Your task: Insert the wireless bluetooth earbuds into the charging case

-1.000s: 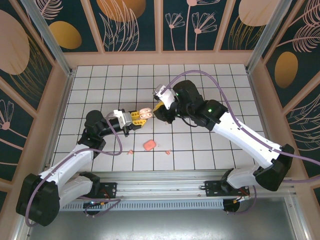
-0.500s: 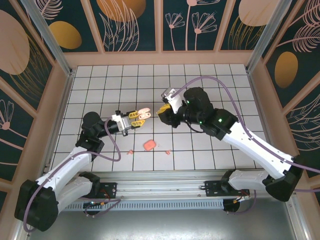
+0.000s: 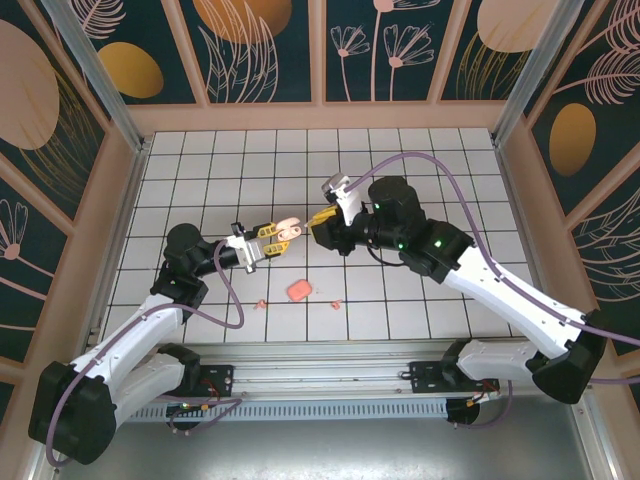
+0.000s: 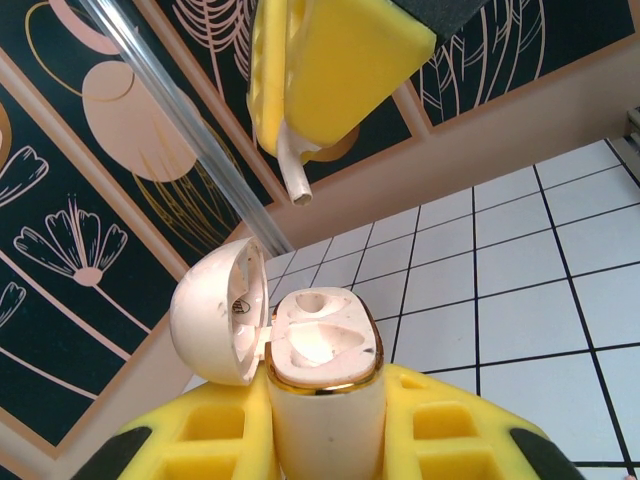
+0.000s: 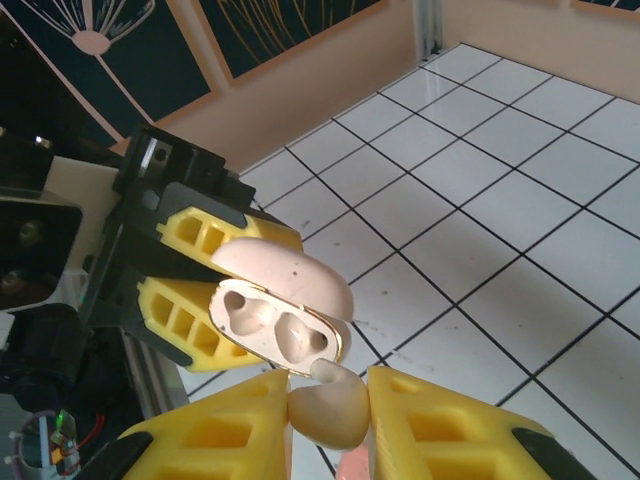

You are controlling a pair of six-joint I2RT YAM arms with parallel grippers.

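My left gripper (image 3: 268, 238) is shut on the pale charging case (image 3: 290, 230), held off the floor with its lid flipped open. In the left wrist view the case (image 4: 320, 345) stands upright between the yellow fingers (image 4: 200, 440), both sockets empty, lid (image 4: 215, 315) hanging to the left. My right gripper (image 3: 320, 222) is shut on one cream earbud (image 5: 335, 405), whose tip sits a short way from the case (image 5: 275, 330). From the left wrist the earbud's stem (image 4: 295, 170) pokes down from the right finger (image 4: 330, 60), above the case and apart from it.
A salmon-pink rounded case (image 3: 298, 290) lies on the tiled floor (image 3: 430, 170) near the front. Two tiny pink bits (image 3: 262, 302) (image 3: 336, 302) lie either side of it. Patterned walls with a wooden rail (image 3: 320, 117) ring the floor.
The right arm swung its elbow to the right and drew the earbud slightly away from the case, then eased it back toward the case. The left gripper shifted only a little.
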